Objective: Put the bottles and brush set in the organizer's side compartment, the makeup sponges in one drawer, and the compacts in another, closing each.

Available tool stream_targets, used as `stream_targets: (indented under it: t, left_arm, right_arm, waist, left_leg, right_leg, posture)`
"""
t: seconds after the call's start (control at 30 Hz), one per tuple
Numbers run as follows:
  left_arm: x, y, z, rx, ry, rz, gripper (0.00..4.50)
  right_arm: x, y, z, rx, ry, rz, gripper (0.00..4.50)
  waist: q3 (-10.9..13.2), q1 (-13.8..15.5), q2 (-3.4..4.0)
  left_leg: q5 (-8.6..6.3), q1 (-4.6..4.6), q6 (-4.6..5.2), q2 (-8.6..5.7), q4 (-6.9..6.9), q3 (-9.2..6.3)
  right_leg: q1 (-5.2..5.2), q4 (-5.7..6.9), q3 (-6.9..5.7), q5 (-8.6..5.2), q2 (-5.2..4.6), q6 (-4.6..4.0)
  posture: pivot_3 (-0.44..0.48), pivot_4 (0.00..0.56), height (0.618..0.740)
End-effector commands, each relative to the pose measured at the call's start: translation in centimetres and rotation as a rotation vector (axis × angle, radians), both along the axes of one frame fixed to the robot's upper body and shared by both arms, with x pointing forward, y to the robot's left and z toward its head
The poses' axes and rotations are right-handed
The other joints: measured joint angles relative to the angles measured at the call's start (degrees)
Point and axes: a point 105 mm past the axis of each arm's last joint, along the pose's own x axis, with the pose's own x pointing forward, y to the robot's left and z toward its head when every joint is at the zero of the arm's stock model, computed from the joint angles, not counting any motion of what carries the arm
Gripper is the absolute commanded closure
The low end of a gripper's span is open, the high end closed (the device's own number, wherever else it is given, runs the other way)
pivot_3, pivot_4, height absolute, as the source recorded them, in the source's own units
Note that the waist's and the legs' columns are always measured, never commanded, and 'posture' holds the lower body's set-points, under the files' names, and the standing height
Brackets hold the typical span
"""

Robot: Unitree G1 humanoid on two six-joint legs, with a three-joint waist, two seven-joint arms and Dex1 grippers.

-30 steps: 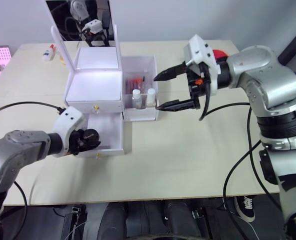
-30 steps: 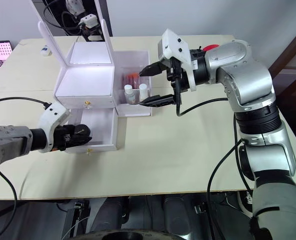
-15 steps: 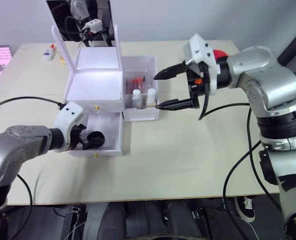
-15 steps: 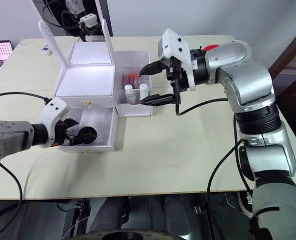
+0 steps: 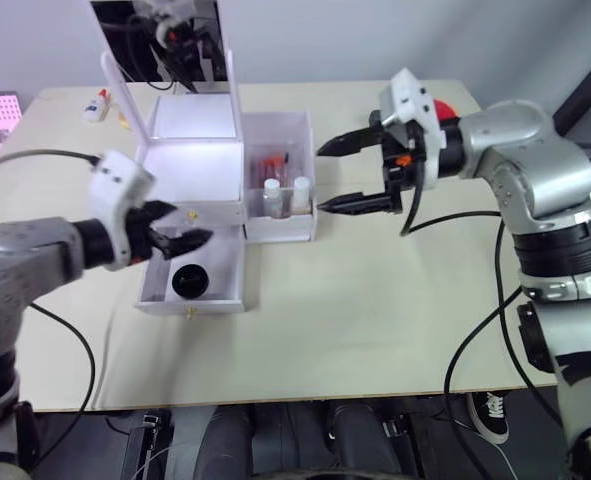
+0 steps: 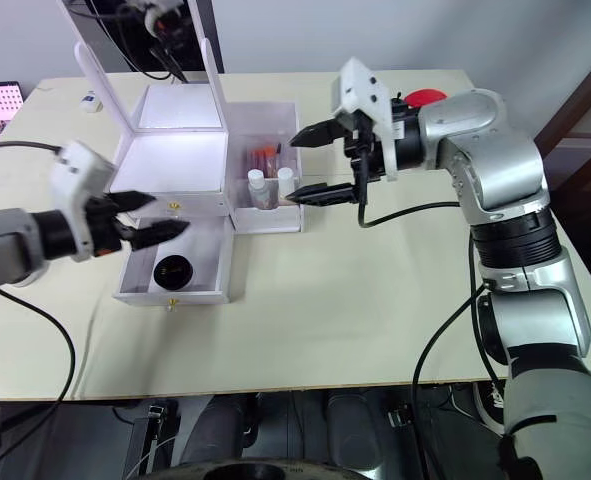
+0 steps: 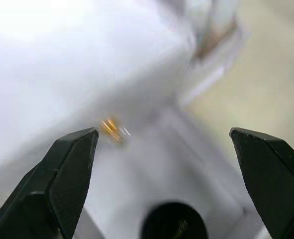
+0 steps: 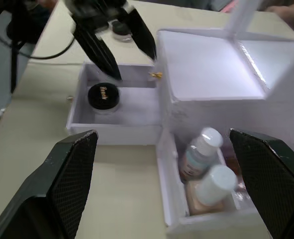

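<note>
The white organizer [image 5: 215,190] stands on the bench [image 5: 375,290], its mirrored lid [image 5: 165,50] tilted up at the back. Its lower drawer [image 5: 190,282] is pulled out toward the robot, and one round black compact [image 5: 186,281] lies inside, near the front of the drawer floor. The upper drawer, with a small gold knob [image 5: 191,214], is pushed in.

The left tool [image 5: 178,228] hovers above the open drawer, just in front of the upper drawer's face. Its two black fingers are spread wide and hold nothing — in the left wrist view the compact [image 7: 172,220] shows between and beyond them, untouched.

The side compartment [image 5: 280,178] on the organizer's right holds two white-capped bottles [image 5: 286,195] at its front, standing upright side by side, and behind them a reddish item that may be the brush set [image 5: 271,164]; it is too small to tell for sure. In the right wrist view the bottles [image 8: 206,167] stand close together, just beside the organizer's wall.

The right tool [image 5: 347,176] hangs beside the side compartment, pointed at it, fingers wide apart and empty — one fingertip is level with the compartment's back half, the other with its front corner.

Farther back on the bench, a small white bottle [image 5: 97,104] lies near the left rear corner, and a red object [image 5: 437,108] sits behind the right arm.
</note>
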Motion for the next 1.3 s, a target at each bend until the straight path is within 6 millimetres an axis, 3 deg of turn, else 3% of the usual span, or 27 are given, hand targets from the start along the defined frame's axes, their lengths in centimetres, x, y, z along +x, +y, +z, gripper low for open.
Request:
stream_targets:
  t: [0.03, 0.13, 0.2, 0.3, 0.37, 0.4, 0.47, 0.6, 0.73, 0.97, 1.2, 1.27, 1.3]
  left_arm:
    - [-0.8, 4.2, 1.8, 0.08, -0.15, 0.142, 0.05]
    - [-2.2, 7.9, 1.9, 0.095, -0.188, 0.231, 0.05]
    - [-4.4, 9.9, 1.5, 0.096, -0.171, 0.223, 0.05]
    - [-6.9, 14.5, 0.5, 0.061, -0.11, 0.356, 0.05]
    - [-8.1, 16.3, 0.2, 0.061, -0.121, 0.403, 0.05]
    - [-9.2, 18.6, -0.3, 0.046, -0.137, 0.501, 0.05]
    - [-11.0, 21.4, -1.4, 0.013, -0.156, 0.626, 0.05]
    - [-12.6, 23.1, -3.0, -0.024, -0.17, 0.704, 0.05]
    - [-12.9, 22.7, -3.5, -0.049, -0.174, 0.696, 0.05]
    - [-11.5, 20.9, -2.6, -0.077, -0.208, 0.63, 0.05]
    - [-8.7, 16.2, -1.3, -0.091, -0.2, 0.438, 0.05]
    - [-7.5, 13.7, -1.2, -0.07, -0.181, 0.337, 0.05]
    - [-6.8, 12.3, -1.4, -0.036, -0.171, 0.276, 0.28]
  right_arm:
    - [1.4, -2.6, 0.1, 0.042, -0.048, -0.102, 0.0]
    - [2.3, -4.8, -0.1, 0.093, -0.035, -0.172, 0.0]
    - [2.3, -6.7, -0.6, 0.114, 0.005, -0.205, 0.0]
    - [2.7, -10.1, -1.6, 0.134, 0.05, -0.303, 0.0]
    - [3.2, -12.0, -2.2, 0.166, 0.088, -0.375, 0.0]
    - [3.5, -13.7, -2.9, 0.192, 0.089, -0.442, 0.0]
    - [3.8, -15.9, -3.9, 0.211, 0.082, -0.528, 0.0]
    - [4.0, -17.7, -5.2, 0.22, 0.06, -0.596, 0.0]
    - [4.1, -17.9, -5.5, 0.227, 0.067, -0.597, 0.0]
    - [3.1, -14.7, -3.7, 0.208, 0.054, -0.417, 0.0]
    - [0.7, -9.5, -1.6, 0.195, 0.118, -0.181, 0.0]
    - [-0.3, -7.6, -1.2, 0.163, 0.135, -0.109, 0.0]
    - [-0.8, -6.6, -1.1, 0.134, 0.158, -0.074, 0.0]
  waist:
    - [0.0, 0.0, 0.02]
    - [0.0, 0.1, 0.04]
    - [0.0, 0.1, 0.04]
    - [0.0, 0.3, 0.04]
    - [0.0, 0.1, 0.04]
    - [0.0, 0.2, 0.04]
    - [0.0, 0.0, 0.05]
    - [0.0, -0.1, 0.05]
    - [0.0, -0.2, 0.05]
    - [0.0, -0.2, 0.07]
    - [0.0, 0.0, 0.08]
    - [0.0, 0.2, 0.08]
    - [0.0, 0.2, 0.08]
  left_leg:
    - [0.0, 0.0, 0.0, 0.0, -0.01, 0.0]
    - [0.0, 0.0, 0.0, 0.0, -0.01, 0.02]
    - [0.0, -0.01, 0.0, 0.0, 0.0, 0.03]
    - [-0.01, -0.02, -0.01, 0.0, -0.03, 0.1]
    - [-0.01, -0.02, -0.01, 0.0, -0.02, 0.11]
    - [-0.01, 0.0, -0.01, 0.0, 0.0, 0.12]
    - [-0.01, 0.04, -0.02, 0.01, 0.03, 0.17]
    - [-0.02, 0.07, -0.03, 0.01, -0.05, 0.25]
    - [-0.02, 0.1, -0.02, 0.07, -0.01, 0.24]
    - [-0.02, 0.11, -0.03, 0.09, -0.04, 0.25]
    - [-0.02, 0.12, -0.03, 0.11, -0.03, 0.25]
    - [-0.02, 0.11, -0.03, 0.11, -0.03, 0.25]
    - [-0.02, 0.1, -0.03, 0.11, -0.02, 0.25]
  right_leg:
    - [0.0, 0.01, 0.0, -0.01, 0.0, -0.01]
    - [-0.02, 0.0, 0.0, -0.01, 0.0, -0.02]
    - [-0.02, -0.02, 0.0, -0.01, 0.0, -0.03]
    - [-0.02, -0.1, 0.0, -0.02, -0.06, -0.05]
    - [-0.02, -0.11, 0.0, -0.03, -0.07, -0.05]
    - [-0.01, -0.1, 0.0, -0.03, -0.09, -0.06]
    - [0.01, -0.1, 0.0, -0.01, -0.14, -0.09]
    - [0.02, -0.13, 0.0, -0.02, -0.17, -0.08]
    - [0.01, -0.04, 0.0, -0.01, -0.13, -0.09]
    - [0.02, -0.04, 0.0, -0.01, -0.11, -0.08]
    - [0.02, -0.02, 0.0, -0.01, -0.09, -0.08]
    - [0.02, -0.04, 0.0, -0.01, -0.1, -0.08]
    - [0.02, -0.04, 0.0, -0.01, -0.1, -0.08]
  posture:
    - [0.0, 0.15, 0.74]
    - [0.0, 0.15, 0.74]
    - [0.0, 0.15, 0.74]
    - [0.0, 0.15, 0.74]
    - [0.0, 0.15, 0.74]
    - [0.0, 0.15, 0.74]
    - [0.0, 0.15, 0.74]
    - [0.0, 0.15, 0.74]
    - [0.0, 0.15, 0.74]
    - [0.0, 0.15, 0.74]
    - [0.0, 0.15, 0.74]
    - [0.0, 0.15, 0.74]
    - [0.0, 0.15, 0.74]
